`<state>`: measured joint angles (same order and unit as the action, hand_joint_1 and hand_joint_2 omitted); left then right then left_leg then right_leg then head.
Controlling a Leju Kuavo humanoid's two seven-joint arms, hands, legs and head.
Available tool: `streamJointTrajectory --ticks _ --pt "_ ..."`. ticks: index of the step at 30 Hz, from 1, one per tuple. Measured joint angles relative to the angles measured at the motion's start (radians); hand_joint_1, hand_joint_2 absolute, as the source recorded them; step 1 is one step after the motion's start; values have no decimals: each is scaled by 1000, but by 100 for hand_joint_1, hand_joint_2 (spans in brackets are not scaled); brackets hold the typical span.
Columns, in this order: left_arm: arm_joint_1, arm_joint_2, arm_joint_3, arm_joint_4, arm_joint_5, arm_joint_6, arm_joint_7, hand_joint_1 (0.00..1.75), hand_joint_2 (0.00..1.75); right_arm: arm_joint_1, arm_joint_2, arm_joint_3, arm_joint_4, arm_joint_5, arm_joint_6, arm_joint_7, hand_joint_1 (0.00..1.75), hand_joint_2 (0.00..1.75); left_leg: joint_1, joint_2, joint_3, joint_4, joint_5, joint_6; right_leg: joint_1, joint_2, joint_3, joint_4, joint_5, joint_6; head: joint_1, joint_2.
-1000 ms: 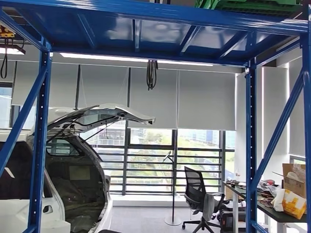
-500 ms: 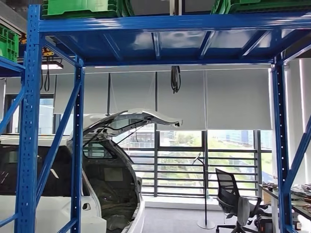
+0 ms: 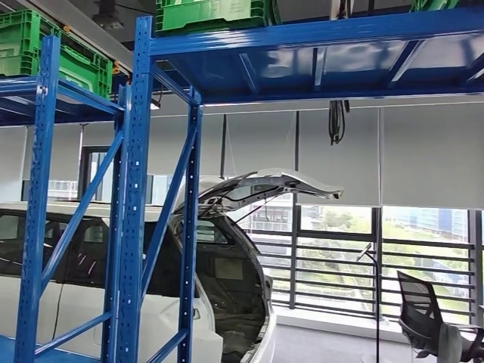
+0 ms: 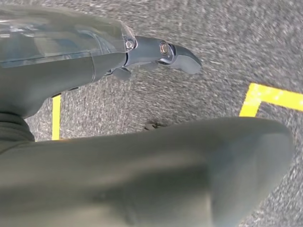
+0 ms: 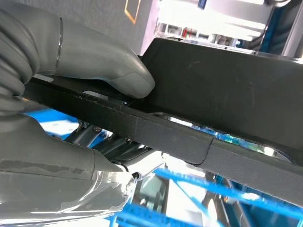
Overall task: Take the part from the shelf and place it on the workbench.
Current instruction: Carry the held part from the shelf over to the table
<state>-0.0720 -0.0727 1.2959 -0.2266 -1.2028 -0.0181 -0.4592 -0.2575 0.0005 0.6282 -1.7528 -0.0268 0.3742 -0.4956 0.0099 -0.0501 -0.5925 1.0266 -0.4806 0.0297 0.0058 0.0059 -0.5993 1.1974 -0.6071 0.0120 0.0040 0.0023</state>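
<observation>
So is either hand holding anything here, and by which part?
The right hand grips a black part by its thin edge, thumb on top. The left hand holds nothing.

shelf [image 3: 137,189]: glossy blue metal | part [image 5: 228,90]: matt black | crates [image 3: 211,13]: green plastic

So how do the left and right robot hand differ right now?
The right robot hand grips a black part, thumb on one face and fingers on the other; the left robot hand holds nothing. The right has blue shelving behind it; the left hangs over grey carpet with yellow floor tape. Both have grey covers.
</observation>
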Motion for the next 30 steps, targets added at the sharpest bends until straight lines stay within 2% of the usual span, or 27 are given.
streamJointTrajectory --ticks 2,3,4,6,7,9,10,12,13,14,16,17,18,19,21,22,24,25,26,27,28,29,30 --pt "-2 -1 0 0 3 1 12 0 175 -3 -2 1 1 1 8 -4 175 175 0 -25 -3 0 5 -3 1 50 52 -124 65 -18 0 0" --pt "-4 -1 0 0 5 2 18 0 175 -4 -4 1 1 1 12 -7 175 175 2 -35 -6 0 8 -7 2 69 66 -162 82 -24 1 0" --pt "-4 -1 0 0 8 3 23 0 175 -5 -6 1 1 3 15 -10 175 175 5 -45 -11 0 12 -12 4 81 71 -178 87 -27 1 0" --pt "0 2 2 0 12 2 31 0 175 -10 -10 1 2 6 21 -15 175 175 9 -65 -19 -2 18 -24 3 59 74 -193 91 -28 1 0" --pt "3 3 4 0 14 1 36 0 175 -13 -11 2 3 8 23 -18 175 175 8 -60 -25 1 15 -29 0 46 78 -206 94 -30 1 0" --pt "4 7 8 0 17 0 48 0 175 -16 -12 2 6 11 26 -24 175 175 4 -20 -49 47 -23 -39 -6 16 84 -231 101 -34 1 0" --pt "3 9 9 0 18 0 55 0 175 -15 -14 2 9 12 28 -27 175 175 5 6 -70 94 -54 -44 -4 2 83 -232 103 -35 2 0" --pt "3 17 13 0 19 4 72 0 175 -9 -20 2 16 17 30 -31 175 175 11 29 -111 201 -104 -56 -4 -30 80 -231 104 -37 2 0" --pt "4 21 15 0 20 5 80 0 175 -6 -23 2 21 20 31 -33 175 175 14 34 -116 224 -106 -62 -4 -44 79 -229 103 -36 2 0" --pt "8 27 18 0 21 6 86 0 175 -3 -25 3 24 23 32 -36 175 175 17 41 -106 215 -93 -67 -5 -58 77 -226 101 -33 2 0" --pt "14 38 23 -1 26 8 91 0 175 0 -29 3 28 26 34 -39 175 175 21 69 -45 112 -39 -74 -8 -81 74 -215 94 -24 2 0" --pt "15 43 25 -2 29 10 89 0 175 0 -30 3 29 27 35 -41 175 175 18 91 -17 57 -19 -73 -6 -91 72 -206 89 -17 2 0" --pt "14 47 28 -2 33 12 86 0 175 -1 -30 4 30 28 36 -43 175 175 15 108 0 20 -10 -65 -4 -100 69 -199 84 -11 2 0" --pt "13 52 31 -3 36 13 82 0 175 -2 -31 6 30 29 37 -45 175 175 11 118 5 5 -10 -57 -1 -110 67 -194 81 -6 2 0" --pt "15 61 39 -3 42 11 76 0 175 -4 -31 15 31 33 38 -48 175 175 7 104 -1 6 -9 -37 1 -129 68 -191 79 -1 1 0" --pt "18 65 42 -3 43 9 76 0 175 -4 -31 19 32 33 38 -49 175 175 7 93 -3 5 -7 -31 -2 -123 68 -187 72 3 1 0" --pt "18 73 46 -3 41 8 81 0 175 -4 -33 24 32 34 36 -51 175 175 9 74 -7 4 -1 -20 -8 -76 50 -136 30 10 1 0" --pt "16 77 47 -3 40 9 83 0 175 -4 -34 26 32 34 35 -52 175 175 10 63 -9 3 2 -15 -10 -44 28 -81 -5 12 1 0" --pt "14 81 47 -4 38 9 84 0 175 -2 -36 28 33 34 34 -54 175 175 9 52 -11 4 4 -11 -11 -26 -2 -14 -38 13 1 0" --pt "12 83 48 -4 35 9 84 0 175 0 -38 30 34 34 32 -55 175 175 8 39 -14 4 6 -8 -11 -18 -30 49 -62 12 1 0" --pt "11 86 49 -4 32 8 85 0 175 1 -40 32 35 33 30 -58 175 175 6 26 -15 4 7 -6 -10 -14 -47 85 -68 10 1 0" --pt "12 89 49 -4 30 6 85 0 175 2 -41 34 35 33 27 -61 175 175 3 12 -16 4 9 -5 -9 -11 -47 84 -54 6 1 0" --pt "12 91 49 -4 27 4 85 0 175 2 -41 36 36 32 25 -65 175 175 0 -2 -16 4 10 -5 -8 -4 -30 46 -24 -1 1 0"
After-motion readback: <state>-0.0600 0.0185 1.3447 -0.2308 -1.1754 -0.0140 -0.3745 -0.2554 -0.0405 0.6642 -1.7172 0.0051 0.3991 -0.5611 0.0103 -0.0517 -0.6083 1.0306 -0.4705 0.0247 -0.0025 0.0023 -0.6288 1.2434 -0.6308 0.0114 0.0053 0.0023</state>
